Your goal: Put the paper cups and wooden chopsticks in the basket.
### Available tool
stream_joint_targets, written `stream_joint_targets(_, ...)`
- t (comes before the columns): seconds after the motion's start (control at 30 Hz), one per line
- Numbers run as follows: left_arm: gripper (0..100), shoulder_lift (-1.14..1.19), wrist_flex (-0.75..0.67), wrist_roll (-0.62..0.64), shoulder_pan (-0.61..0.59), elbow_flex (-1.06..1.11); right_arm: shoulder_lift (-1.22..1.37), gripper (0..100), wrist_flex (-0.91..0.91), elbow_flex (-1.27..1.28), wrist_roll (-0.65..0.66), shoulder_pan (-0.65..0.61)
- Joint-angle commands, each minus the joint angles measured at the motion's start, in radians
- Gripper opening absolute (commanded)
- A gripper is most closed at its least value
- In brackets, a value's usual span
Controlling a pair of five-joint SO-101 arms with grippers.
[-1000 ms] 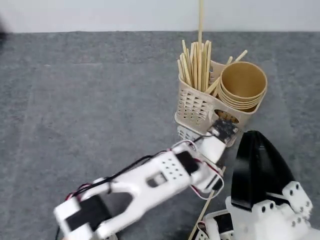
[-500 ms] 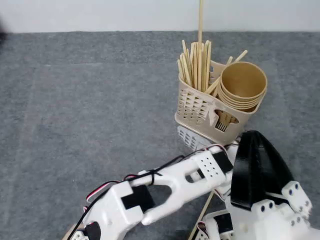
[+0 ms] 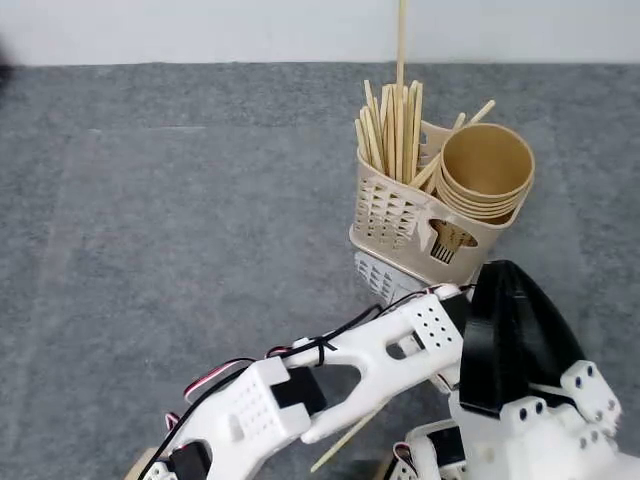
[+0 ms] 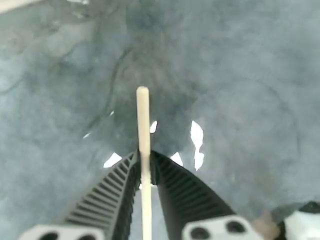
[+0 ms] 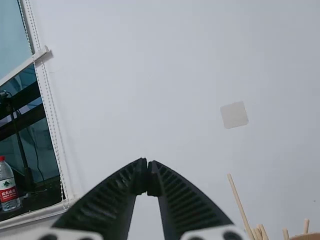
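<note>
A beige basket (image 3: 405, 215) stands at the back right, holding several wooden chopsticks (image 3: 392, 125) in one compartment and a stack of paper cups (image 3: 487, 168) in the other. My white left arm (image 3: 400, 345) stretches across the front toward the basket's base. In the left wrist view, my left gripper (image 4: 145, 159) is shut on one wooden chopstick (image 4: 143, 122) above the grey mat; that chopstick's other end (image 3: 345, 445) pokes out under the arm. My right gripper (image 5: 148, 176) is shut on nothing and points up at the wall; its black body (image 3: 510, 335) rises just in front of the basket.
Grey mat (image 3: 180, 220) covers the table, with wide free room left of the basket. A white wall (image 3: 200, 30) runs along the back. One chopstick (image 3: 401, 40) in the basket sticks up much higher than the rest. A window (image 5: 20, 125) shows in the right wrist view.
My left arm dropped from the basket's base toward the mat and closed on the loose chopstick. The chopstick's free end has swung to the left.
</note>
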Motion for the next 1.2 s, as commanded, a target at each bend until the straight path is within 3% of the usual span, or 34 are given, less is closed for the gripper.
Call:
stream_joint_targets(0.0,1,-0.005,0.087,-0.040,-0.003,-0.065,0.002,0.9,-0.004,0.000,-0.008,-0.007)
stream_joint_targets(0.23,1,-0.060,0.227,-0.186,-0.031,-0.117,0.002,0.9,-0.005,-0.025,-0.008,-0.007)
stream_joint_targets(0.6,1,-0.098,0.310,-0.229,-0.299,-0.070,0.002,0.9,-0.002,-0.046,-0.006,-0.005)
stream_joint_targets(0.9,1,-0.439,0.199,-0.292,-0.322,0.318,0.005,0.9,0.001,-0.037,-0.006,-0.005)
stream_joint_targets(1.17,1,-0.779,0.009,-0.307,-0.255,0.773,0.005,0.9,-0.004,0.002,-0.006,-0.004)
